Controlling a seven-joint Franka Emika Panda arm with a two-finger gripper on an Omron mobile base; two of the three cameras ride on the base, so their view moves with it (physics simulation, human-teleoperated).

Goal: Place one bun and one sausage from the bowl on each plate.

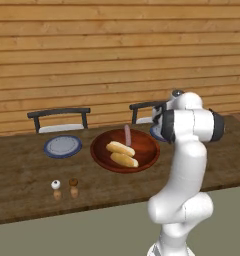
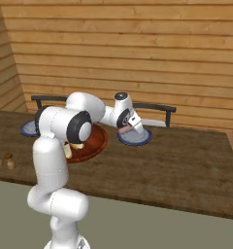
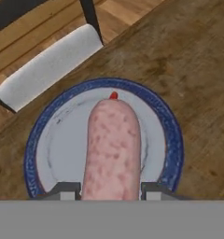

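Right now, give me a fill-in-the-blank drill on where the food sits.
1. The pincer is shut on a ____.
2. That held item hangs over a blue-rimmed ____.
3. The wooden bowl holds one sausage and ____ buns.
4. The plate at the left holds ____.

Missing words: sausage; plate; two; nothing

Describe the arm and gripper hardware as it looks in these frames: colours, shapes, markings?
Glossy white rounded arm of tubular links with bulbous joint housings; dark grey to black round caps on the joints, and a small grey knob on top of one joint. No cables or markings visible. The gripper has two small fingertips that look dark grey and blocky with paler faces.
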